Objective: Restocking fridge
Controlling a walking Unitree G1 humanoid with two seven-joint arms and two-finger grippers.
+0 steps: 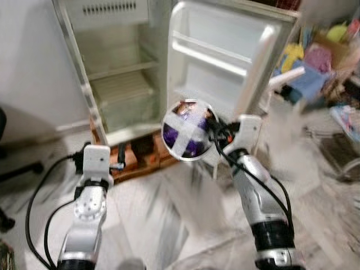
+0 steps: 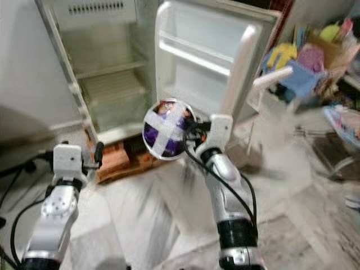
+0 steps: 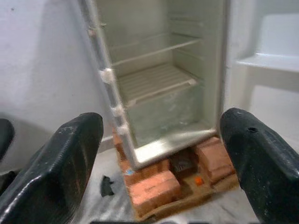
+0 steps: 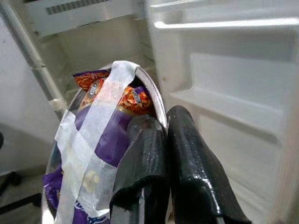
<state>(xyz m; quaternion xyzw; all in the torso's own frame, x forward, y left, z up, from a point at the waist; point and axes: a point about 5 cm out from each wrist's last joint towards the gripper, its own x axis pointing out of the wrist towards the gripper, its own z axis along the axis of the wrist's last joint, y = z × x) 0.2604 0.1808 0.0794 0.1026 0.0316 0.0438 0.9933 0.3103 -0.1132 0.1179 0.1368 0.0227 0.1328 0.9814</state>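
The right gripper (image 4: 161, 140) is clenched on the rim of a steel bowl (image 1: 188, 130) of taped-down snack packets, held at 12 o'clock before the open fridge (image 1: 121, 84); it looks light, rigid and slick, so the rim pinch may tip. The left gripper (image 3: 161, 154) hangs released at 10 o'clock, and the bare shelves (image 3: 154, 81) offer room, with the door (image 1: 225, 50) close at 1 o'clock.

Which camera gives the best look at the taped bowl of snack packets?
The right wrist view: the bowl is close and sharp, its rim pinched by the right claw. Both eye views show it blurred, facing the open fridge.
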